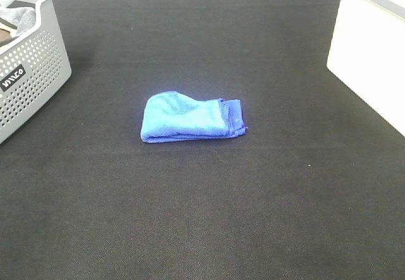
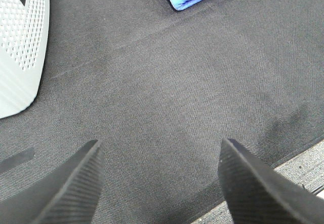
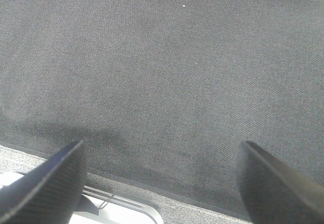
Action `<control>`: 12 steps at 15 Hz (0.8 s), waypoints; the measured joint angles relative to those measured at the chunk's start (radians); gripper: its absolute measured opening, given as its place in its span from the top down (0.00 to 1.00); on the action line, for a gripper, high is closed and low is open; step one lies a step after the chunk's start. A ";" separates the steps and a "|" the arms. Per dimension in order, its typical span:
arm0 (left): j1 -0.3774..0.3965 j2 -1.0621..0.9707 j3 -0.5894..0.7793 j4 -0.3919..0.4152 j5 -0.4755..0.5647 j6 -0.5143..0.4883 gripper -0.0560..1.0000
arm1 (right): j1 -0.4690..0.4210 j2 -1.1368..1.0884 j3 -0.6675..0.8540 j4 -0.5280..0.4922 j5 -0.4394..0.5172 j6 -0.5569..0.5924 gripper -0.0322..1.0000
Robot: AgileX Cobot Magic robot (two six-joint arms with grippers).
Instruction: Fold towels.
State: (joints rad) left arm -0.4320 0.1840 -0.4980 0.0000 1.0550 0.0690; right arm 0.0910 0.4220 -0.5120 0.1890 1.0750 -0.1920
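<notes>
**One folded towel, both sets of fingers apart**

You have the blue towel [image 1: 190, 118] lying folded on the dark worktop [image 1: 253, 216], well ahead of your left fingers [image 2: 76, 183] and touching neither gripper. Your left gripper [image 2: 159, 155] is partly open over bare cloth, the grey perforated basket [image 2: 23, 46] off to one side. Your right gripper [image 3: 162, 155] is spread, nothing between its fingers [image 3: 268, 178], near the worktop's edge.

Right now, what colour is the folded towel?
Bright royal blue towel, clearest in the exterior high view.
</notes>
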 joint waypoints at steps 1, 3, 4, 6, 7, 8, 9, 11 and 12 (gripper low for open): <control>0.000 0.000 0.000 0.000 0.000 -0.009 0.35 | 0.000 0.000 0.000 0.000 0.000 0.000 0.23; 0.000 0.000 0.000 0.000 0.000 -0.016 0.35 | 0.000 0.000 0.000 0.000 0.000 0.000 0.23; 0.000 0.000 0.000 0.000 0.000 -0.019 0.35 | 0.000 0.000 0.000 0.000 0.000 0.000 0.23; 0.000 0.000 0.000 0.000 0.000 -0.021 0.35 | 0.000 0.000 0.000 0.000 0.000 0.000 0.23; 0.000 0.000 0.000 0.000 0.000 -0.021 0.35 | 0.000 0.000 0.000 0.000 0.000 0.000 0.23; 0.001 -0.004 0.000 0.000 0.000 -0.021 0.35 | 0.000 -0.001 0.000 0.000 0.000 0.000 0.23; 0.016 -0.012 0.000 0.000 -0.001 -0.021 0.35 | -0.010 -0.013 0.000 0.000 0.000 0.000 0.23; 0.123 -0.036 0.000 0.000 -0.003 -0.021 0.35 | -0.069 -0.094 0.000 0.001 -0.001 0.000 0.23; 0.191 -0.053 0.000 0.000 -0.003 -0.021 0.35 | -0.095 -0.151 0.000 0.001 -0.001 0.000 0.23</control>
State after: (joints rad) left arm -0.2410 0.1310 -0.4980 0.0000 1.0520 0.0480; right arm -0.0040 0.2710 -0.5120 0.1900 1.0740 -0.1920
